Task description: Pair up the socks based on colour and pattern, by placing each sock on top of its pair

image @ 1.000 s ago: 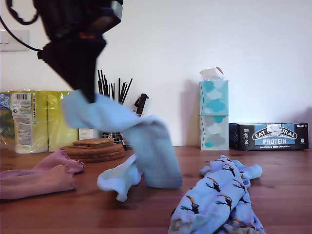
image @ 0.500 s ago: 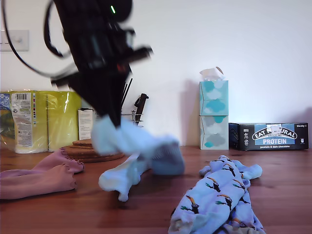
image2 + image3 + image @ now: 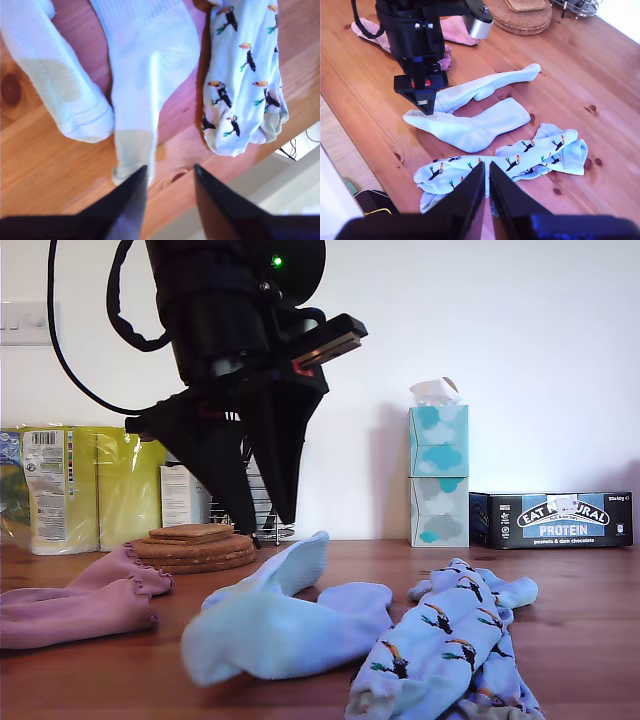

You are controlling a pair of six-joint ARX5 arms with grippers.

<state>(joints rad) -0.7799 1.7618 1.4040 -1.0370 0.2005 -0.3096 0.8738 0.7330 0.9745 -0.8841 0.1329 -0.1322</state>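
Two plain light blue socks lie together mid-table, one in front (image 3: 285, 635) (image 3: 475, 125) (image 3: 145, 65), the other behind it (image 3: 285, 568) (image 3: 487, 86) (image 3: 50, 75), touching at one end. My first gripper (image 3: 262, 515) (image 3: 169, 182) (image 3: 423, 104) hangs open just above them, holding nothing. Two toucan-print socks (image 3: 440, 640) (image 3: 520, 157) (image 3: 245, 75) lie stacked at the exterior view's right. Two pink socks (image 3: 70, 610) (image 3: 452, 30) rest at the exterior view's left. My second gripper (image 3: 487, 172) is shut and empty, high above the toucan socks.
A stack of cork mats (image 3: 195, 545) sits behind the pink socks. Yellow packs (image 3: 70, 485), two stacked tissue boxes (image 3: 438, 480) and a dark protein-bar box (image 3: 560, 520) line the back wall. The table's front edge (image 3: 235, 172) runs close to the toucan socks.
My first gripper carried a plain blue sock toward the exterior view's right, lowered it beside the other plain blue sock and let go. It now stands open above them.
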